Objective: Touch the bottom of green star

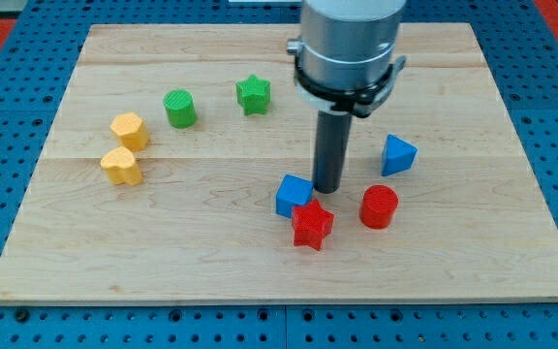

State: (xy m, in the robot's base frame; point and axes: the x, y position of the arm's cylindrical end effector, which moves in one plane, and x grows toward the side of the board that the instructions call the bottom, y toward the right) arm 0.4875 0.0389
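The green star [253,94] lies on the wooden board [163,242] near the view's top centre. My tip [327,188] is down and to the right of it, well apart, just right of the blue cube [294,194] and above the red star [312,225]. The rod hangs from the grey arm body at the view's top.
A green cylinder [179,108] sits left of the green star. Two yellow blocks [129,130] [121,166] lie at the view's left. A red cylinder [379,206] and a blue triangular block [397,154] lie right of my tip. A blue pegboard surrounds the board.
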